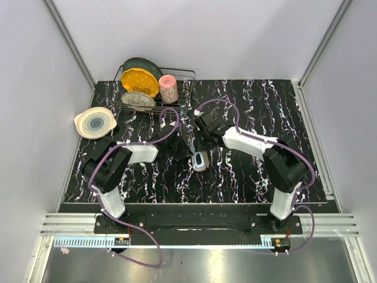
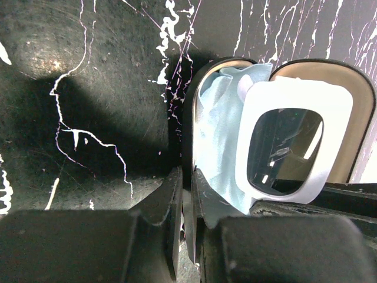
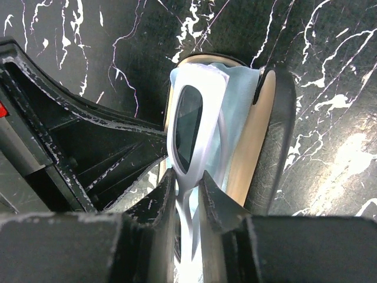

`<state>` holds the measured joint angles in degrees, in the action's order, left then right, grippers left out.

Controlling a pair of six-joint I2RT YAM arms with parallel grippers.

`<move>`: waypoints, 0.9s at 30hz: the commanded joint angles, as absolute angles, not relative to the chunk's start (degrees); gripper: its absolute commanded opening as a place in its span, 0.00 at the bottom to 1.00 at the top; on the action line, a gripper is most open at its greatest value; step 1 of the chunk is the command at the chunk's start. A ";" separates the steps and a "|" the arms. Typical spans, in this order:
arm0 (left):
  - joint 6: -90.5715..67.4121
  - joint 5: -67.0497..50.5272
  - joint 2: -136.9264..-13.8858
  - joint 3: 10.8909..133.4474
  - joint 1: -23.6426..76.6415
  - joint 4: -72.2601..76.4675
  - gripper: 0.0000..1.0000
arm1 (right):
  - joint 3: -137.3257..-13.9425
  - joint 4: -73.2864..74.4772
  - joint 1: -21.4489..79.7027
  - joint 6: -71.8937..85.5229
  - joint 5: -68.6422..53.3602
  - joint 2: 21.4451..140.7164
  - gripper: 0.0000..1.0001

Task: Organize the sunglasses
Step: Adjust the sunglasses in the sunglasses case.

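The sunglasses (image 3: 191, 127) lie partly inside the open case (image 3: 280, 118) on the cloth (image 3: 238, 124), pinched by the right hand (image 3: 187, 194). The left hand (image 2: 187, 200) seemingly nips the case rim. Release and closing remain.

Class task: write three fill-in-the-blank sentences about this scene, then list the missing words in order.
The sunglasses are pinched by the ____ arm's fingers.
Under them, in the open case, lies a light-____ cloth.
The cup in the wire rack is ____.
Missing words: right, blue, pink.
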<state>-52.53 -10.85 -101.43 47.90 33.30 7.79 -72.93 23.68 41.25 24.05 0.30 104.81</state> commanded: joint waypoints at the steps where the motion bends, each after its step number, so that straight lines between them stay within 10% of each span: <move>1: -51.94 -11.25 -102.22 48.78 33.05 6.77 0.00 | -72.42 23.47 40.52 23.99 0.26 105.82 0.10; 21: -51.77 -11.43 -102.48 48.96 33.05 6.86 0.00 | -72.51 24.61 40.52 23.20 3.51 108.99 0.12; 27: -51.85 -11.16 -102.66 49.13 33.05 6.68 0.00 | -72.42 25.49 40.43 23.82 4.92 107.84 0.35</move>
